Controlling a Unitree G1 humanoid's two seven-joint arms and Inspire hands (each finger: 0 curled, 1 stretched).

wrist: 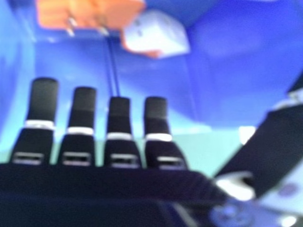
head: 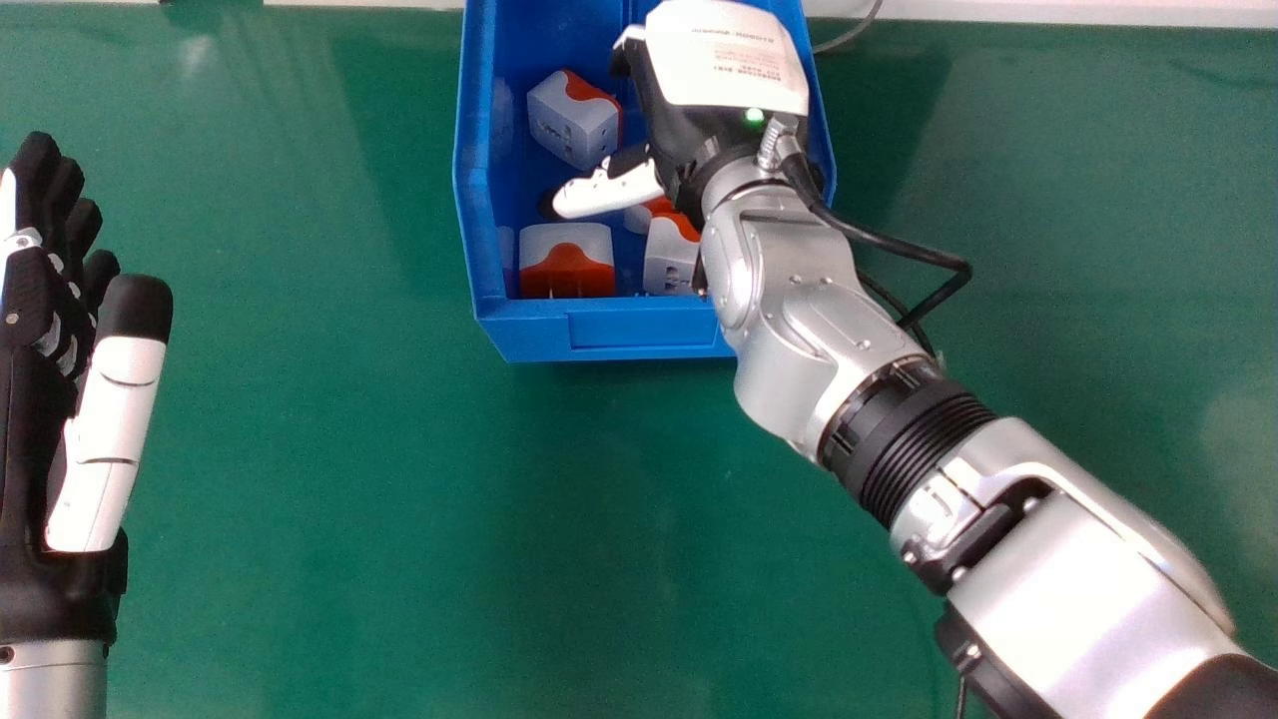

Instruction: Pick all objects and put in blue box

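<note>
Several white-and-orange adapters [head: 574, 125] lie in the blue box [head: 539, 335]; the right robot hand [head: 689, 125] is over it, fingers straight and spread; the left robot hand [head: 30, 449] is relaxed, left of it.

A green table [head: 349, 479] is spreading across the head view, its surface looking smooth and plain. A white strip [head: 1048, 12] is running along its far edge, with a small dark patch [head: 212, 14] interrupting it toward the left. A thin grey cable [head: 849, 42] is curving down from that strip onto the green. Light is glinting softly at the table's far left and glowing faintly near its right edge, while broad, dim shadows are lying between.
</note>
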